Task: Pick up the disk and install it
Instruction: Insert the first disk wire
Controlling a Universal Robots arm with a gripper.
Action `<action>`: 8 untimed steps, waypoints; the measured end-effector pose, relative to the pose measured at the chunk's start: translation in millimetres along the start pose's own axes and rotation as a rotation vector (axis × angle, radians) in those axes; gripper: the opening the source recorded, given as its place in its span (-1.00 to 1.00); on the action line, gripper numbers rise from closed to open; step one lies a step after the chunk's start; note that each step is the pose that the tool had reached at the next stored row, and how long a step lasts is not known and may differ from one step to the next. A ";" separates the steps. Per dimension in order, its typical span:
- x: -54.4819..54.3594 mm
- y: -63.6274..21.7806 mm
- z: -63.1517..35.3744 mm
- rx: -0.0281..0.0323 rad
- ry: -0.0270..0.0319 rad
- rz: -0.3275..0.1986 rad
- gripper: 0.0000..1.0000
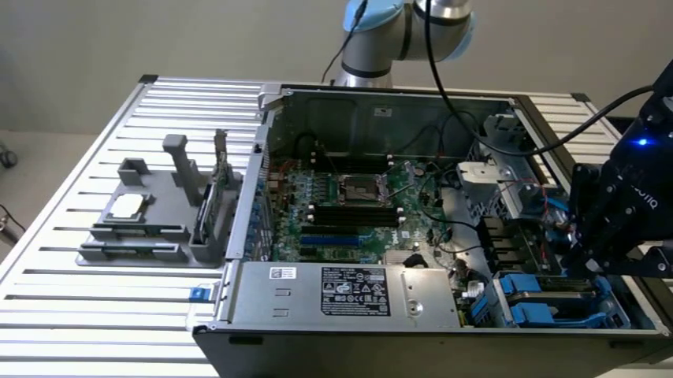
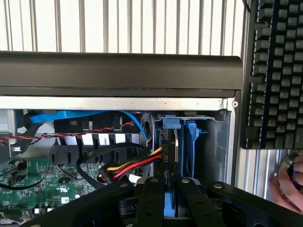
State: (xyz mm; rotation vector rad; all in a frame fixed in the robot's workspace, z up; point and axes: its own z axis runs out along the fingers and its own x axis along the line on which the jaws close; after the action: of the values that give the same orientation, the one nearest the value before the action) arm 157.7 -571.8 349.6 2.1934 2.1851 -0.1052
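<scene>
Claw: claw (image 2: pixel 169 189) starting to open at the blue edge of the disk (image 2: pixel 189 142), its fingers (image 2: pixel 152 198) flanking the carrier.
Disk: stands on edge in the drive bay (image 2: pixel 215 142), straight ahead of the fingertips, at the corner of the computer case (image 1: pixel 347 295).
Step in hand: releasing the disk in its slot, by my reading.
Doing it well: keep the carrier square to the bay walls and back the opened claw straight off, without twisting. Watch the red-yellow-black cable bundle (image 2: pixel 137 165) just beside the claw (it could snag).
Hidden: the slot's far end and any connector sit behind the carrier, so I cannot tell how deep the disk sits. The claw's own body masks the pad contact.
Cut off: a person's hand (image 2: pixel 289 187) near the keyboard (image 2: pixel 277 71), off to the claw's side.
</scene>
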 end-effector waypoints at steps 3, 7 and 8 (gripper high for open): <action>0.3 0.3 0.4 0.0012 -0.0124 0.000 -0.67; 0.8 0.4 0.5 0.0191 -0.0133 0.002 -0.67; 1.0 0.4 0.7 0.0312 -0.0143 0.003 -0.67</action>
State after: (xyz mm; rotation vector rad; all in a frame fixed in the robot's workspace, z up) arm 158.1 -570.9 348.7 2.2054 2.1870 -0.1554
